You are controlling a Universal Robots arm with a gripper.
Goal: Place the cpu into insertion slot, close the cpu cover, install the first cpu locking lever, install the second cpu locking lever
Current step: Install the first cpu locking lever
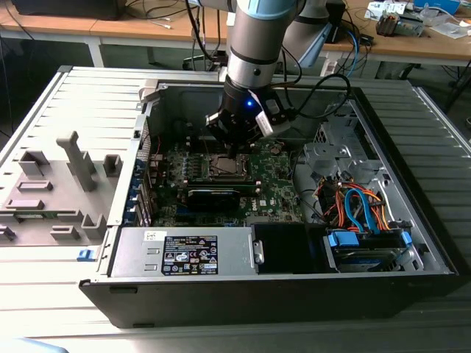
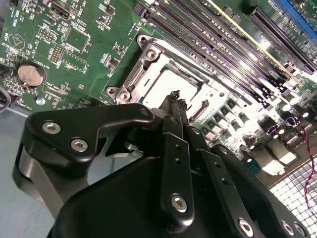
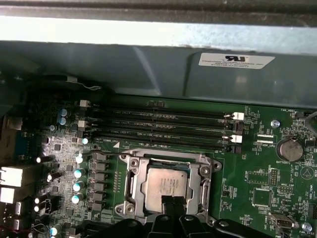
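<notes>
Claw (image 2: 176,97) pressed together, tips at edge of cpu (image 3: 166,183). cpu cover (image 3: 132,184) lies flat around it; memory slots (image 3: 158,124) just beside.

We look over a grey ribbed worktable (image 1: 77,92) in the near ground. Far behind it stand light wooden desks (image 1: 118,29) on white legs (image 1: 94,51), with dark floor (image 1: 33,53) beneath. The light falls bright and even.

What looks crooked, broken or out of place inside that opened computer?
Nothing stands out. In the first wrist view the cpu lies flat and square on the green board, the cpu cover looks level around it, and the gripper is poised at the chip's edge.
</notes>
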